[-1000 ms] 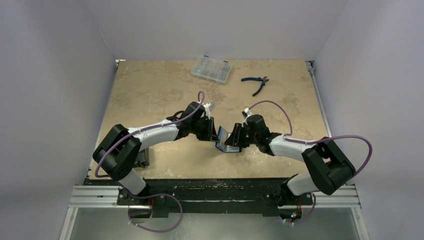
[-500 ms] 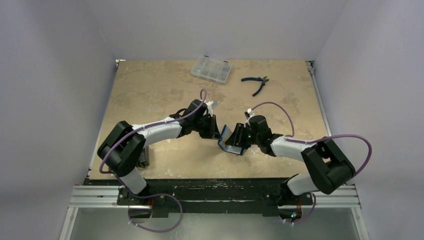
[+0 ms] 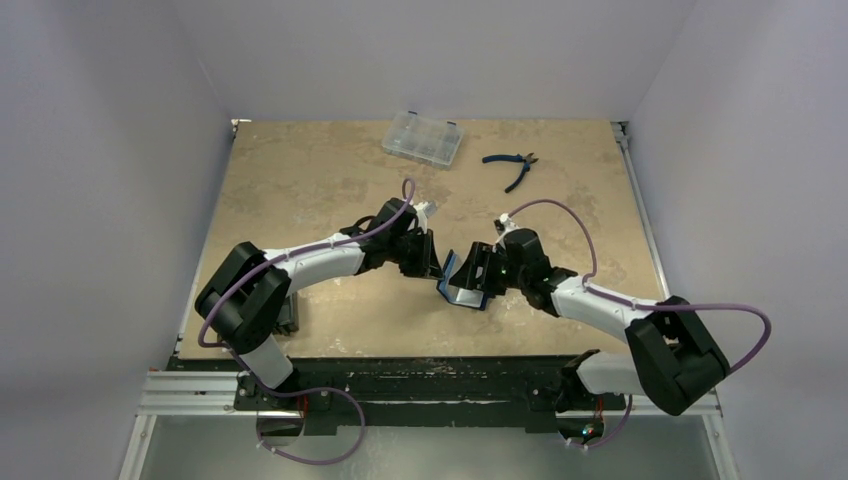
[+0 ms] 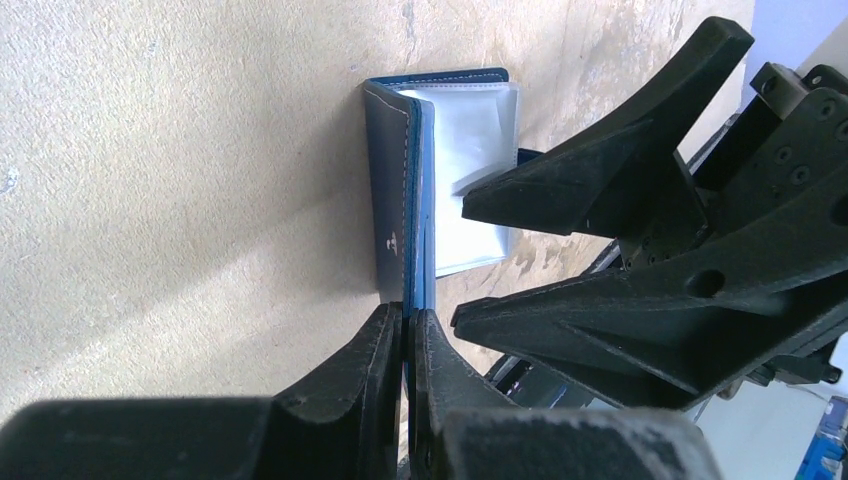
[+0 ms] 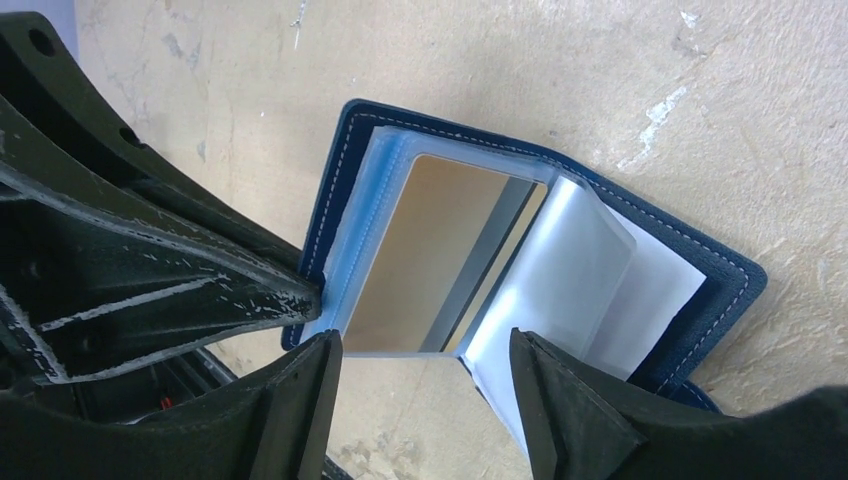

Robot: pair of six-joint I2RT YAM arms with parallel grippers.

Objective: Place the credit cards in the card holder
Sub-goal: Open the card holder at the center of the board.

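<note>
Claw, left (image 4: 405, 325): closed, pinching one cover of the card holder (image 4: 388, 200) by its edge. From the left wrist view I see both pads pressed flat on the navy leather (pale stitching, a small emblem on the outer face).

Claw, right (image 5: 420, 345): jaws apart, gripping nothing. I have one finger on each side of the fanned clear sleeves (image 5: 560, 270).

Card holder: standing open like a book on the table (image 3: 300, 170), between the two claws, near the table's middle and towards its near edge.

Credit card (image 5: 440, 250): one visible, lying inside a clear sleeve of the holder. It has a shiny face with a dark stripe along one long side. I cannot tell whether other cards sit behind it.

Clear compartment case (image 3: 422, 138): at the far edge of the table, well apart from the claws.

Blue-handled pliers (image 3: 512, 165): lying to the right of the case.
</note>
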